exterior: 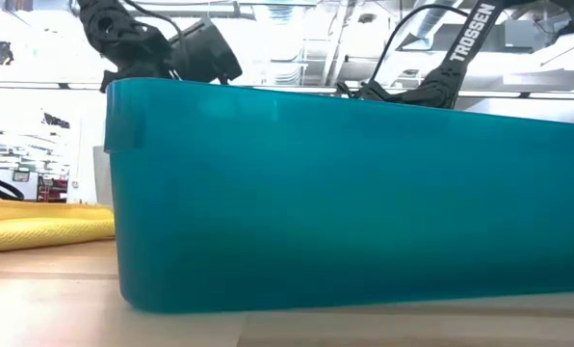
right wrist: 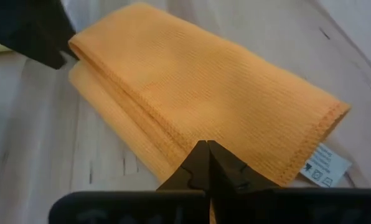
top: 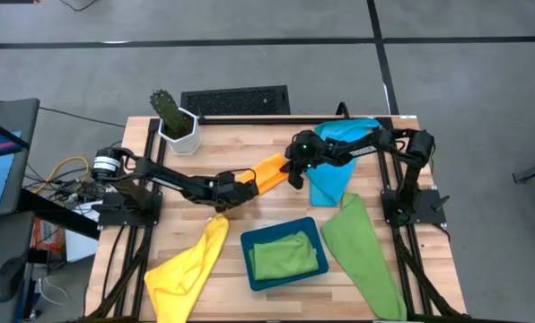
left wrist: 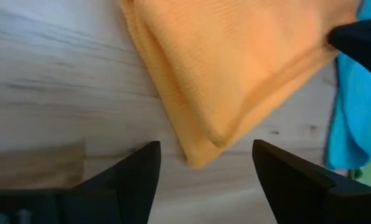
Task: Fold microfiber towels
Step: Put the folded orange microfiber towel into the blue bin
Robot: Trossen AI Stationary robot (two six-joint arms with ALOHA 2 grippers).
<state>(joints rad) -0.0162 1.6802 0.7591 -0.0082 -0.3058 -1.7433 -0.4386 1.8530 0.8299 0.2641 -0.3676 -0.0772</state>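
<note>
1. The orange towel (top: 269, 170) lies folded in layers on the wooden table (top: 402, 135), a little above the middle of the high view, between the two hands.
2. The right hand (right wrist: 207, 163) has its fingers pressed together, pinching the edge of the orange towel near the corner with the white label (right wrist: 325, 165).
3. The left hand (left wrist: 205, 165) is at the other end of this towel, lower left of it in the high view; its fingers are spread and hold nothing, with the folded corner just in front of them.
4. The blue towel (top: 335, 179) lies under the right arm, to the right of the orange one.
5. One green towel (top: 287, 256) lies folded inside the teal tray (top: 249, 240) at the lower middle; the other green towel (top: 366, 256) lies to the right of the tray.
6. The yellow towel (top: 191, 267) lies at the lower left.
7. A potted cactus (top: 171, 112) stands at the upper left of the table.
</note>
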